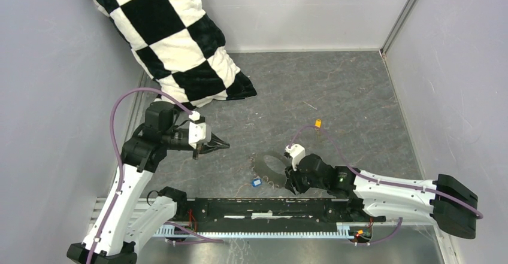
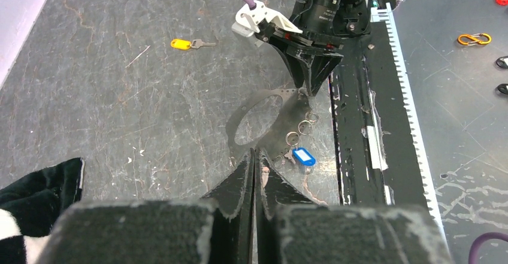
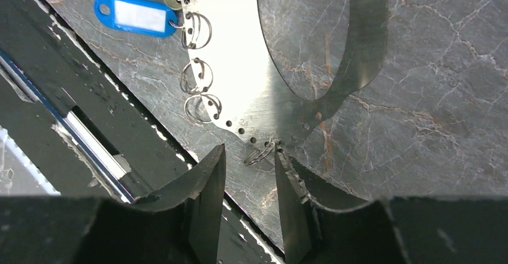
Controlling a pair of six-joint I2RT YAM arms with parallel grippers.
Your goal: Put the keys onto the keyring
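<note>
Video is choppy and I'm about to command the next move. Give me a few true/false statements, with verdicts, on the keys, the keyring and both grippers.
1. The yellow key lies on the table, apart from the keyring. True.
2. The left gripper is open. False: its fingers are shut together on nothing.
3. The right gripper is open, with a small split ring showing between its jaws. True.
4. The blue key lies far from the keyring. False: it lies right at the keyring's edge.
</note>
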